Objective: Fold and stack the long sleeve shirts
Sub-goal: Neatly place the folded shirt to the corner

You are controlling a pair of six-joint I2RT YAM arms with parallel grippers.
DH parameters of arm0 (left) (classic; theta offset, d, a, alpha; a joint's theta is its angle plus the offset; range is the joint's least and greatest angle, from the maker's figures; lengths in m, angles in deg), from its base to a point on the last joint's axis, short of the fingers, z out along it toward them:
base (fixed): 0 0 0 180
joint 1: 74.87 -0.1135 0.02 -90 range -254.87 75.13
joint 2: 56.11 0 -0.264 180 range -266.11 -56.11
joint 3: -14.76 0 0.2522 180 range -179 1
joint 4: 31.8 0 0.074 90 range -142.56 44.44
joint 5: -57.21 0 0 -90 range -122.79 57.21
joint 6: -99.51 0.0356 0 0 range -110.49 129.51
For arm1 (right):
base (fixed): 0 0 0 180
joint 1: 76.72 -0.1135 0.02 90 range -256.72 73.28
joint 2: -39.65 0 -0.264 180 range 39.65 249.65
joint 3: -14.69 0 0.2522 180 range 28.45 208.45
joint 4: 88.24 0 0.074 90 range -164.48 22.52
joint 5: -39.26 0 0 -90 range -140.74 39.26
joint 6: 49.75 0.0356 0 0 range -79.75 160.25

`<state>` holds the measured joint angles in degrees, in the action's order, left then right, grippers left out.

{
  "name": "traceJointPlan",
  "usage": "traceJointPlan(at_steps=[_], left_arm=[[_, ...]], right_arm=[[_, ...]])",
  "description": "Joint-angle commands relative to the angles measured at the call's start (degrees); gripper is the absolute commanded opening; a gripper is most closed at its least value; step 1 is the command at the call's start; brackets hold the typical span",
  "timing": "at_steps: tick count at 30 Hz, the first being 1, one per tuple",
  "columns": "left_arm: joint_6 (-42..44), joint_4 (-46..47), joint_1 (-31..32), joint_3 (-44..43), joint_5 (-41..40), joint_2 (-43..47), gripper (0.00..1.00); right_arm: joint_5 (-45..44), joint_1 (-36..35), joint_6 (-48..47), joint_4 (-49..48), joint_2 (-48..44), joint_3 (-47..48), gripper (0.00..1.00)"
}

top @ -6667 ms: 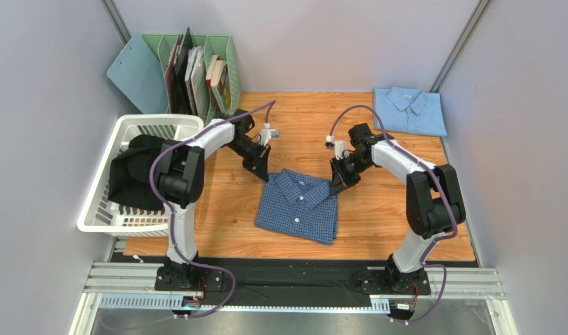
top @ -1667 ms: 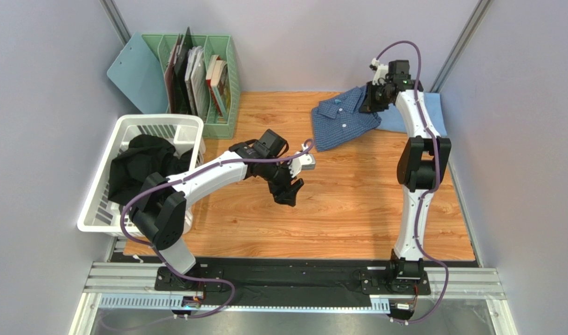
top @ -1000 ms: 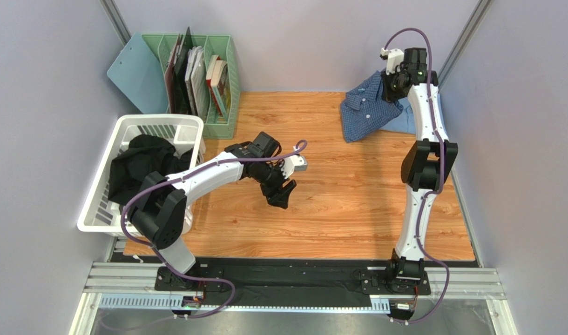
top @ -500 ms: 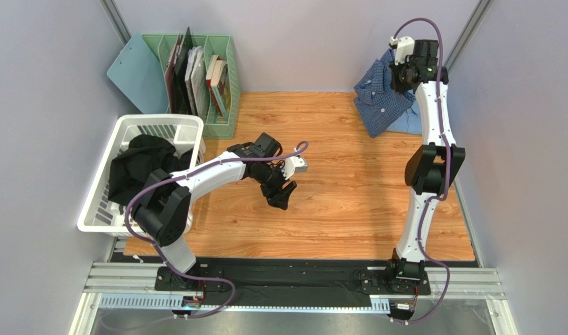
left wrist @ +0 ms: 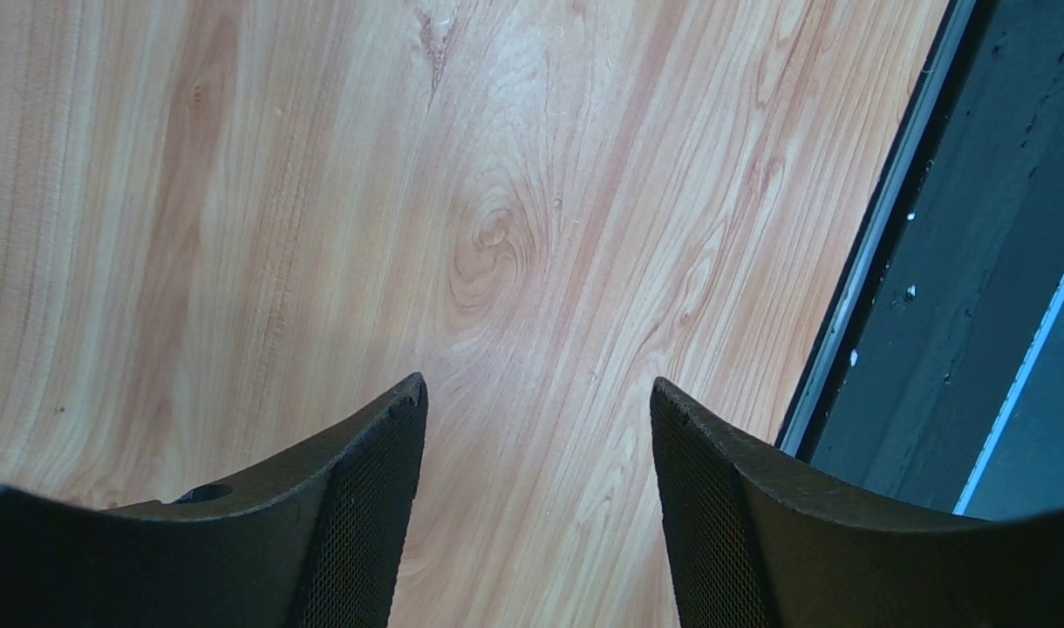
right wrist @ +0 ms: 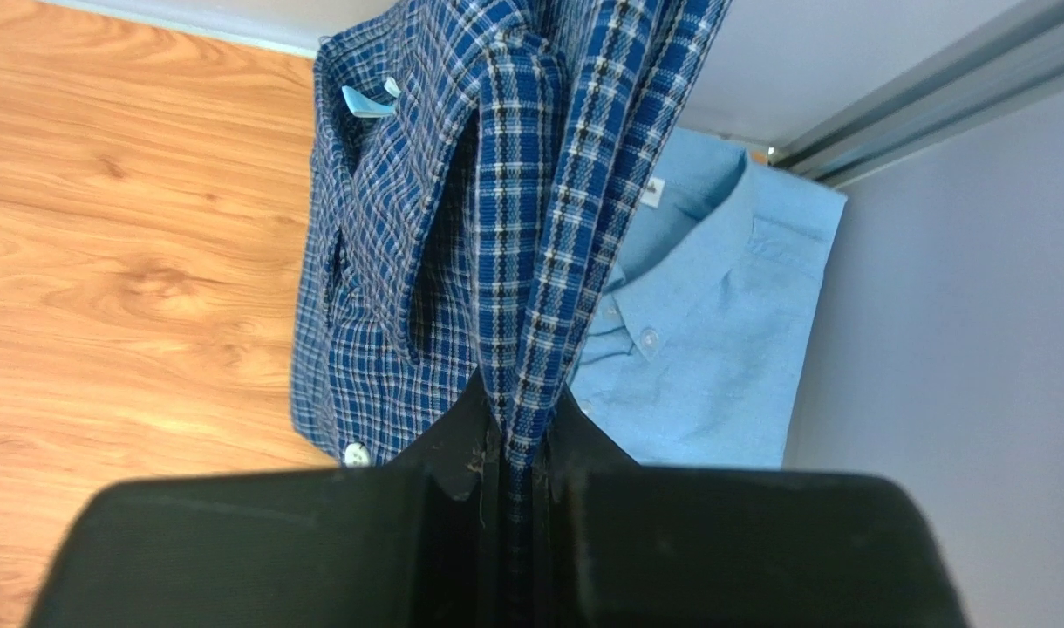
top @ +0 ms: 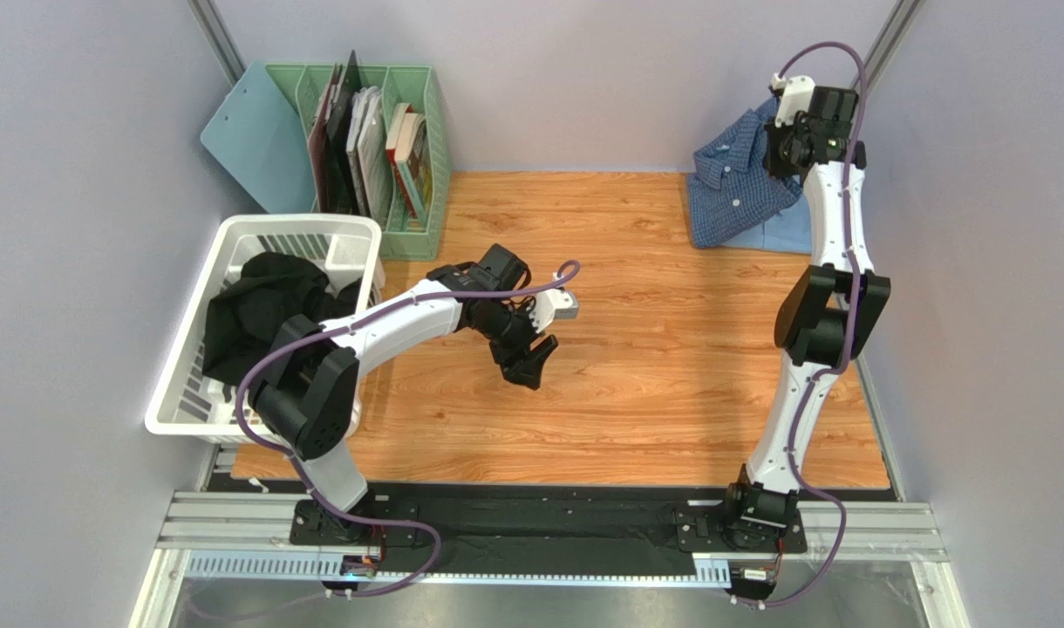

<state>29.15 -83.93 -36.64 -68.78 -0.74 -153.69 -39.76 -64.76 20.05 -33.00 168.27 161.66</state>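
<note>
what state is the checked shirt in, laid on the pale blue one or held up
Held up. The right gripper is shut on the checked shirt, which hangs over the folded pale blue shirt.

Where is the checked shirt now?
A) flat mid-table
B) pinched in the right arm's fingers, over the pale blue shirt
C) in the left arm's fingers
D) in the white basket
B: the right fingers are shut on the checked shirt, with the pale blue shirt below.

The checked blue shirt [top: 738,183] is held up bunched by the right tool [right wrist: 511,452], dangling above the folded pale-blue shirt [right wrist: 708,347] laid flat.
</note>
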Motion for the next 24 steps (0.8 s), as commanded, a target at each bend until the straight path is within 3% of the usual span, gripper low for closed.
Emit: traceJointPlan(at_steps=[1, 13, 15, 16, 19, 21, 24], left_arm=[[1.6, -2.6, -0.4, -2.8, 0.1, 0.3, 0.70], [1.3, -4.3, -1.1, -2.2, 0.7, 0.7, 0.71], [1.3, -4.5, -1.3, -2.6, 0.8, 0.5, 0.72], [1.2, -4.8, -1.5, -3.1, 0.7, 0.2, 0.72], [-0.1, -5.1, -3.2, -3.7, 3.2, 1.2, 0.75], [-0.9, -5.5, -4.9, -4.0, 4.3, 2.2, 0.77], [-1.1, -6.1, -6.2, -4.4, 5.7, 5.2, 0.79]], right_arm=[[2.5, 2.2, -0.9, -9.2, 1.0, -1.5, 0.00], [2.7, 6.4, -4.8, -16.3, 7.4, -0.3, 0.00], [2.1, 6.6, -5.8, -17.8, 7.5, -3.2, 0.12], [0.6, 6.6, -7.0, -20.2, 7.8, -4.5, 0.35], [-7.4, 6.6, -7.9, -23.4, 9.8, -5.3, 0.72], [-12.8, 7.0, -8.0, -23.5, 12.2, -1.0, 0.78], [-12.7, 8.2, -7.7, -23.9, 10.8, 1.2, 0.82]])
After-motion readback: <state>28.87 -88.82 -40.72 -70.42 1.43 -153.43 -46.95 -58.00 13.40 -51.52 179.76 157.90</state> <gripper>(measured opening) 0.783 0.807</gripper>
